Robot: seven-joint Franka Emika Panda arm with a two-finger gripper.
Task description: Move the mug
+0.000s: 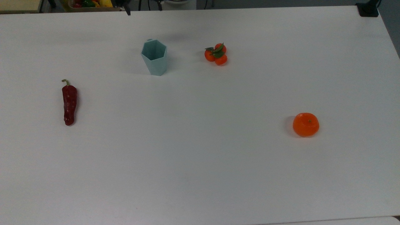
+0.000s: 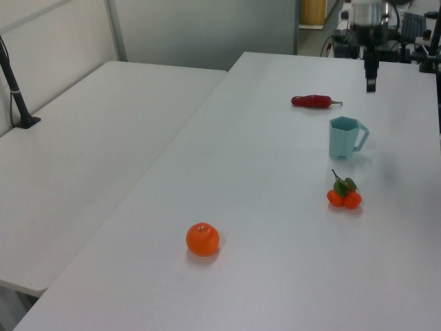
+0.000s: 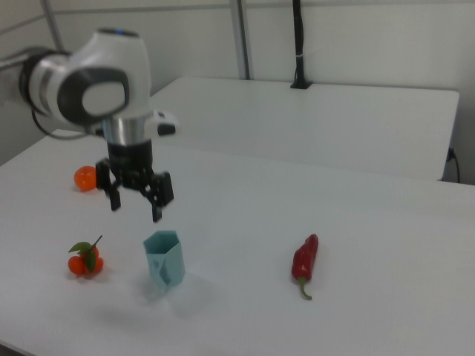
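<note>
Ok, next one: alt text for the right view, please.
A robot arm's open gripper hangs above a pale teal mug standing upright on a white table. A red chili pepper lies to the right view's right, small tangerines left, an orange behind.

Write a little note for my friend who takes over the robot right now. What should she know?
Tool: open, holding nothing, hanging in the air above the mug, not touching it.
Mug: upright on the white table; in the top view it stands between the red chili pepper at its left and the cluster of small oranges at its right. The big orange sits far off at the top view's right.
Done: the mug looks set down and let go.
Left: probably nothing but parking the arm.
</note>
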